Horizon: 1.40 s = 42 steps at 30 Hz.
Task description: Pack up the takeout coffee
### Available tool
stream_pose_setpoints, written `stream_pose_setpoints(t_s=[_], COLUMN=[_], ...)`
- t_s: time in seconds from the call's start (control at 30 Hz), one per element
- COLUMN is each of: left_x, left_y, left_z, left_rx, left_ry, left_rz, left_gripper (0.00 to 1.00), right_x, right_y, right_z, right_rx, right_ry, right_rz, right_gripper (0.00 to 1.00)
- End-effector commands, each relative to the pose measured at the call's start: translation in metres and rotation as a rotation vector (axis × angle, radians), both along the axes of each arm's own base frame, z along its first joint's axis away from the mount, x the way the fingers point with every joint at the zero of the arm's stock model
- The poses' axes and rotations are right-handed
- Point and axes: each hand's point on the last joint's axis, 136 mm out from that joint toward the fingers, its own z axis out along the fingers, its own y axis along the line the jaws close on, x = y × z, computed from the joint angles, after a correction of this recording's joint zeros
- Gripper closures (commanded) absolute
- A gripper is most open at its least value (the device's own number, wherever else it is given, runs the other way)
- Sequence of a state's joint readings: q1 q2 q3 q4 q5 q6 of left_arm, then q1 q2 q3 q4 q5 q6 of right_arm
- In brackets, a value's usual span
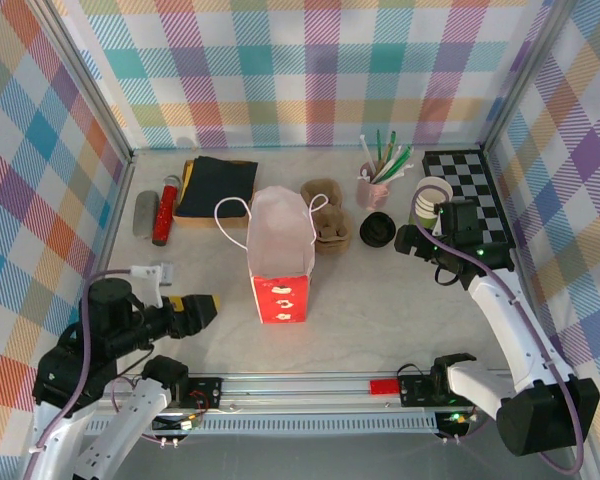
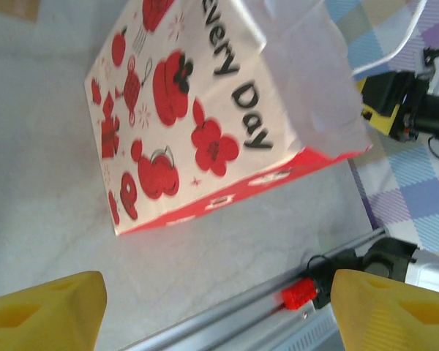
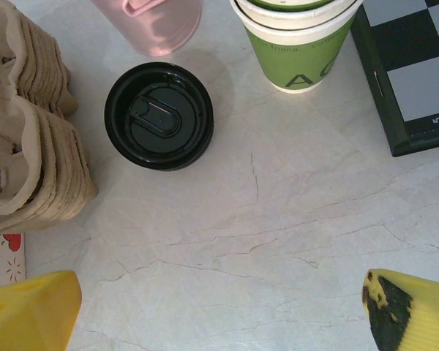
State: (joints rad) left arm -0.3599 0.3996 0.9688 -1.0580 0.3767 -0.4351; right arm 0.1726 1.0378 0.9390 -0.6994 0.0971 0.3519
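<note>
Paper bag (image 1: 279, 255): standing upright mid-table, mouth gaping.
Right gripper (image 3: 219, 322): hovering over the table's far right part, fingers spread wide, gripping nothing.
Left gripper (image 2: 219, 314): pointing at the bag from near the near left corner, fingers wide apart, carrying nothing.
Takeout coffee (image 3: 159, 115): standing toward the far right corner, black lid up, lying ahead of the right gripper's fingertips, apart from them, between pulp cup carriers (image 3: 29, 146) and a lidless green cup (image 3: 296, 44).
</note>
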Motion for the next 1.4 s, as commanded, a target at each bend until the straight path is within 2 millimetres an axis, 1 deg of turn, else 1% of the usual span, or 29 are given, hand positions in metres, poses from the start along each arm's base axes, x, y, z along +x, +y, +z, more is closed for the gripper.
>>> stream_pose_setpoints(t_s=[0.0,0.07,0.13,0.2,0.27,0.3,0.4,0.43,0.5,0.57,0.7,0.77,0.87,0.97,1.23,1.37], left_x=[-0.006,-0.003,0.002,0.010,0.021,0.027,0.039,0.040,0.039,0.036,0.035,0.034,0.031,0.034,0.053,0.060], left_y=[-0.009,-0.007,-0.007,-0.006,-0.016,-0.020,-0.037,-0.049,-0.068,-0.080,-0.095,-0.099,-0.111,-0.122,-0.136,-0.145], left_z=[-0.007,-0.017,-0.010,0.003,0.016,0.015,-0.002,-0.009,-0.018,-0.025,-0.043,-0.058,-0.084,-0.101,-0.121,-0.136], left_rx=[-0.046,-0.018,-0.005,0.013,-0.009,-0.003,0.109,0.174,0.347,0.447,0.424,0.436,0.429,0.401,0.380,0.389], left_ry=[0.032,0.042,0.021,-0.017,-0.036,-0.036,-0.041,-0.060,-0.119,-0.124,-0.073,-0.029,0.039,0.067,0.055,0.064], left_rz=[-0.046,-0.035,-0.033,-0.021,-0.051,-0.062,-0.107,-0.134,-0.176,-0.198,-0.206,-0.209,-0.224,-0.206,-0.124,-0.101], left_gripper=[0.21,0.21,0.21,0.21,0.23,0.23,0.23,0.23,0.22,0.21,0.21,0.21,0.21,0.21,0.19,0.19], right_x=[0.004,0.006,0.009,0.012,0.014,0.015,0.018,0.019,0.019,0.020,0.020,0.019,0.017,0.016,0.014,0.015], right_y=[0.000,0.001,0.001,0.002,0.004,0.004,0.004,0.003,0.002,0.001,-0.003,-0.005,-0.006,-0.006,-0.006,-0.005], right_z=[0.005,0.002,0.000,-0.002,-0.004,-0.006,-0.010,-0.011,-0.012,-0.012,-0.014,-0.016,-0.019,-0.022,-0.025,-0.024], right_rx=[-0.011,-0.016,-0.024,-0.026,-0.027,-0.029,-0.042,-0.050,-0.066,-0.082,-0.111,-0.121,-0.124,-0.117,-0.114,-0.108], right_ry=[0.002,0.012,0.017,0.021,0.026,0.031,0.039,0.039,0.045,0.046,0.045,0.050,0.058,0.062,0.060,0.060], right_rz=[-0.008,-0.009,-0.009,-0.012,-0.011,-0.013,-0.015,-0.015,-0.016,-0.012,-0.014,-0.016,-0.019,-0.023,-0.029,-0.027], right_gripper=[0.02,0.02,0.02,0.02,0.02,0.02,0.02,0.02,0.02,0.02,0.01,0.01,0.01,0.01,0.01,0.01])
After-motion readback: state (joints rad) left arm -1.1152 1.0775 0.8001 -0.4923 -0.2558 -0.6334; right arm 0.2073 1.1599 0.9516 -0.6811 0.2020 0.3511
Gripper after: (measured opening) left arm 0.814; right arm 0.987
